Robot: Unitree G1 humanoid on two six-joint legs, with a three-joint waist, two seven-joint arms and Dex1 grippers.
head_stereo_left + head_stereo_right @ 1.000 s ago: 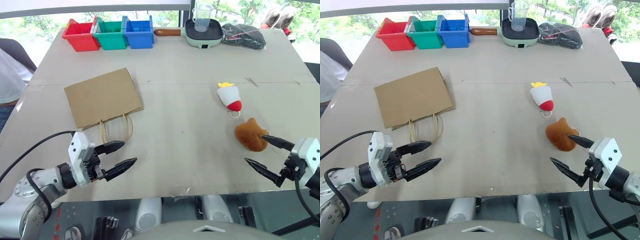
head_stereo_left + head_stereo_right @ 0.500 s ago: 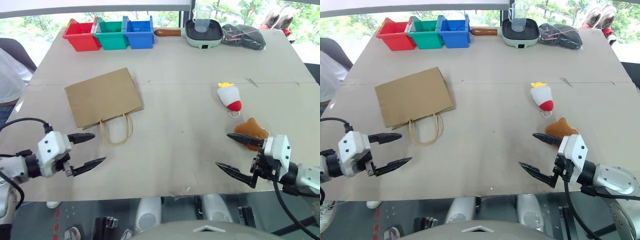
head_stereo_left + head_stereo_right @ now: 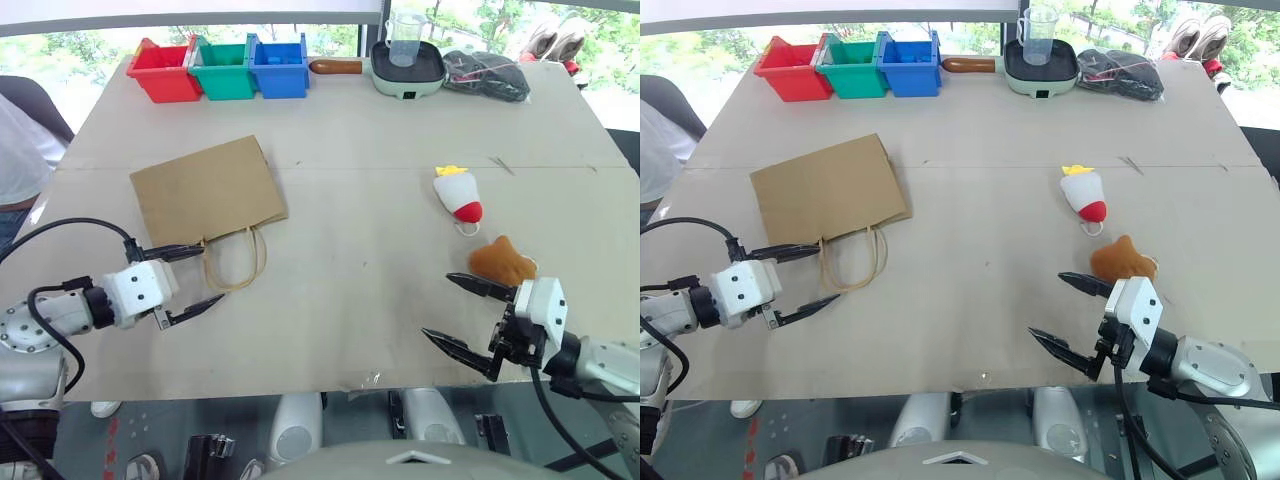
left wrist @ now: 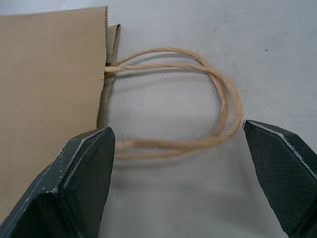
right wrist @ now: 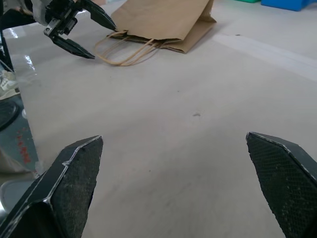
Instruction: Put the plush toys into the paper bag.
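The paper bag (image 3: 208,195) lies flat on the left half of the table, its loop handles (image 3: 235,262) pointing toward me. My left gripper (image 3: 213,273) is open just left of the handles, which show between its fingers (image 4: 84,163) in the left wrist view. The white plush toy (image 3: 459,195) with a red end lies on the right, and the brown plush toy (image 3: 503,262) sits a little nearer to me. My right gripper (image 3: 436,305) stands open and empty over bare table, just near-left of the brown toy.
Red (image 3: 160,70), green (image 3: 221,68) and blue (image 3: 277,66) bins line the far edge, beside a pan (image 3: 405,66) holding a clear cup and a black bag (image 3: 487,74). A person (image 3: 18,140) stands at the table's left side. The near table edge lies nearer to me than both grippers.
My left gripper swung out to the left, then came forward to the bag's handles and rolled. My right gripper moved left, away from the brown toy. Both stayed open.
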